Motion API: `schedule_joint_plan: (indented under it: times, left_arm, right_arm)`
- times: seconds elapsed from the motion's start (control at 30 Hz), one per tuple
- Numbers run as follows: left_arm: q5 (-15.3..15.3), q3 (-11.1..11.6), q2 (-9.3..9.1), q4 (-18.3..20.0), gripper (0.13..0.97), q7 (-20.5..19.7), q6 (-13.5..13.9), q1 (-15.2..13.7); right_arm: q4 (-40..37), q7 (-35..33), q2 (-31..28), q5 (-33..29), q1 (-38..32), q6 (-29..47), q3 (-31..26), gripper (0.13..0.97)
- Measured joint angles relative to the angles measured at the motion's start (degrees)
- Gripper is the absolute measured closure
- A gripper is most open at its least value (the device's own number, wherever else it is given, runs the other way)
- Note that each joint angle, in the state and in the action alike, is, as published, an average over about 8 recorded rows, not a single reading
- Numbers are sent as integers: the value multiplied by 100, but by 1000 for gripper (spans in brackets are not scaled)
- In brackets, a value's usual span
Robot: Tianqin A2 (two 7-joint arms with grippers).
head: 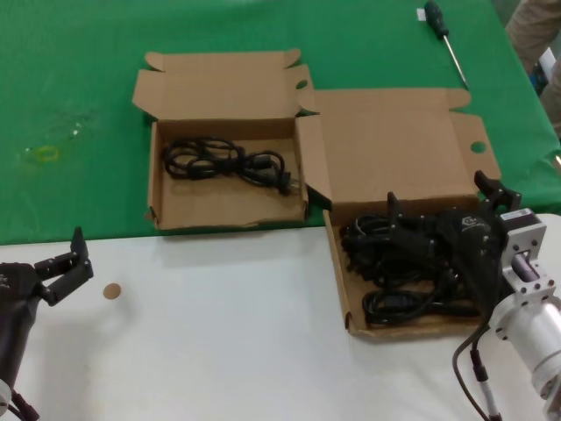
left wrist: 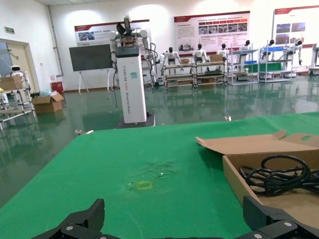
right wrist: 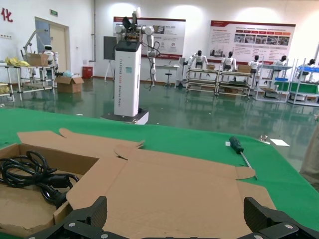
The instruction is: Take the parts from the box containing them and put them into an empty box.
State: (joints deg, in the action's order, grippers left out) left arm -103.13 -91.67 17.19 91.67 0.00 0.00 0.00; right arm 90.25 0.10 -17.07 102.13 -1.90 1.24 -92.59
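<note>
The larger brown box (head: 337,289) stands at the right, its broad lid (head: 386,149) open, and holds several black cable bundles (head: 403,281). My right gripper (head: 438,195) hovers open and empty over these cables near the lid's hinge line. In the right wrist view its fingers (right wrist: 94,213) frame the lid (right wrist: 174,184). The smaller box (head: 228,209) with the wavy-edged flap lies left of it and holds one cable bundle (head: 223,162). My left gripper (head: 70,263) is open and empty over the white table at the near left. The left wrist view shows the smaller box (left wrist: 237,177) and its cable (left wrist: 279,174).
A black-handled screwdriver (head: 445,39) lies on the green cloth (head: 70,105) at the far right, also seen in the right wrist view (right wrist: 237,146). A small brown disc (head: 111,291) lies on the white table (head: 219,333). A yellow mark (head: 44,153) is on the cloth at the left.
</note>
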Motion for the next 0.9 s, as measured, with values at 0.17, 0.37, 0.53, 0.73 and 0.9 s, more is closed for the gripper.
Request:
schedule_joint_plan:
  times: [0.17,0.37,0.53,0.73,0.9]
  left_arm:
    - [0,0,0,0,132,0,0,0]
    - [0,0,0,0,132,0,0,0]
    - [0,0,0,0,132,0,0,0]
    - [0,0,0,0,132,0,0,0]
    - [0,0,0,0,132,0,0,0]
  right_arm:
    - [0,0,0,0,0,0,0,129]
    - [0,0,0,0,0,0,0,129]
    - [0,0,0,0,0,0,0,129]
    - [0,0,0,0,0,0,0,129]
    - [0,0,0,0,0,0,0,129]
